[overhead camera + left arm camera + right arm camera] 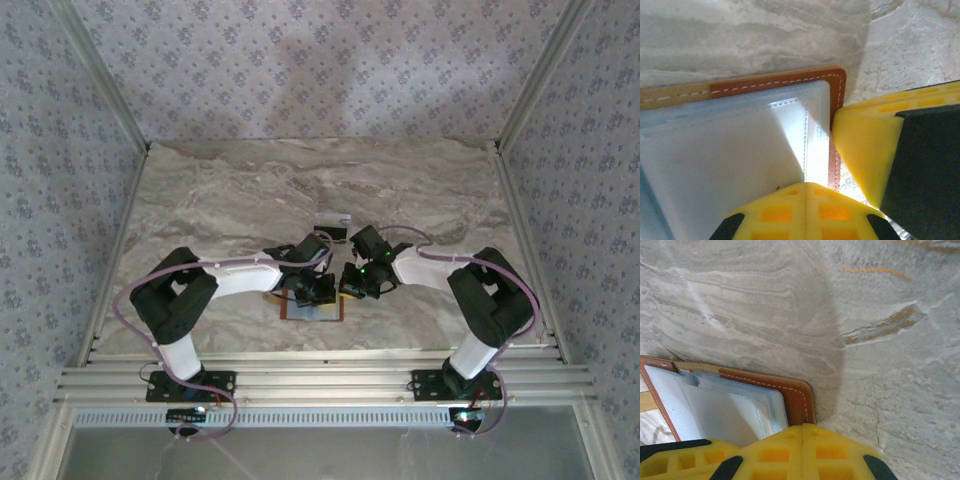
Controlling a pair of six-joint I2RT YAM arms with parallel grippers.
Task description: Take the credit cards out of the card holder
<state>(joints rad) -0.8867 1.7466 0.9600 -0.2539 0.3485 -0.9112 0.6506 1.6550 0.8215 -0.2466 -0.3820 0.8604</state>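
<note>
left gripper (pixel 322 292) | right gripper (pixel 352 284) | both over card holder (pixel 312 313)

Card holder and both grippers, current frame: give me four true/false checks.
1. The card holder lies open, lining up, on the marble table. True.
2. The left gripper has its pads spread wide. False: they meet in a seam.
3. The right gripper is by a corner of the holder. True.
4. The holder's edging is black. False: it is brown leather with pale stitching.
</note>
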